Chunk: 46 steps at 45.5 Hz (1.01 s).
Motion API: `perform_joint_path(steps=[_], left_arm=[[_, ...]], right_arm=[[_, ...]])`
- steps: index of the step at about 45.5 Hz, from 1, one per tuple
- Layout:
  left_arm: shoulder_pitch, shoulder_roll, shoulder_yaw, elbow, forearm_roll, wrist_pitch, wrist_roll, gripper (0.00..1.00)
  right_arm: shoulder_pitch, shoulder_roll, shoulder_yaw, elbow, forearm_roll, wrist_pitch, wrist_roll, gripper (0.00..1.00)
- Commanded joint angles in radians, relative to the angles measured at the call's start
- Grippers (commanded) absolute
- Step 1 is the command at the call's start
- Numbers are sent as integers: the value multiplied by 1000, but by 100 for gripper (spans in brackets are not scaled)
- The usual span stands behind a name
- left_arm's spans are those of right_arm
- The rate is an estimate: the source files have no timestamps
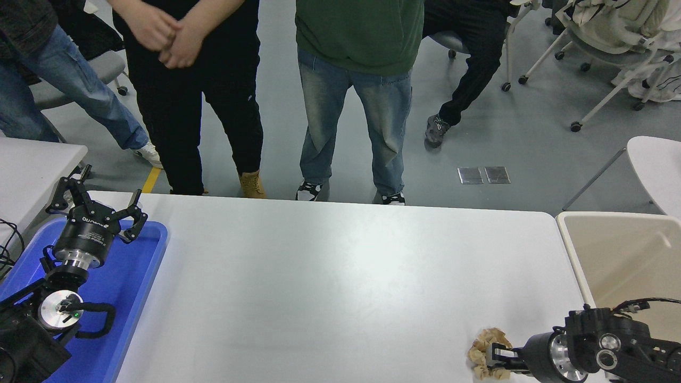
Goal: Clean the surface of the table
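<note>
The table surface [340,276] is a wide white tabletop filling the middle of the head view. A crumpled brown paper wad [483,352] lies near its front right edge. My right gripper [496,357] comes in from the lower right, its fingers closed into the wad's right side. My left gripper [96,208] is parked at the lower left over the blue tray [135,276], with its fingers spread open and empty.
A beige bin [622,260] stands just off the table's right end. A smaller white tabletop [32,165] shows its corner at the left. Several people stand along the far edge, and wheeled chairs stand at the back right.
</note>
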Motion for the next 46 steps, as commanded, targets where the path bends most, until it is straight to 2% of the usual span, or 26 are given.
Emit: perform_joint_path(steps=[1, 30, 46], left_arm=[[0, -1, 0, 0, 0, 0, 0, 100], [0, 1, 0, 0, 0, 0, 0, 100], [0, -1, 0, 2, -1, 0, 0, 100]], right_arm=[[56, -116, -6, 61, 56, 28, -8, 0], [395, -400, 4, 55, 212, 234, -8, 0], [428, -460, 7, -43, 214, 243, -6, 0]])
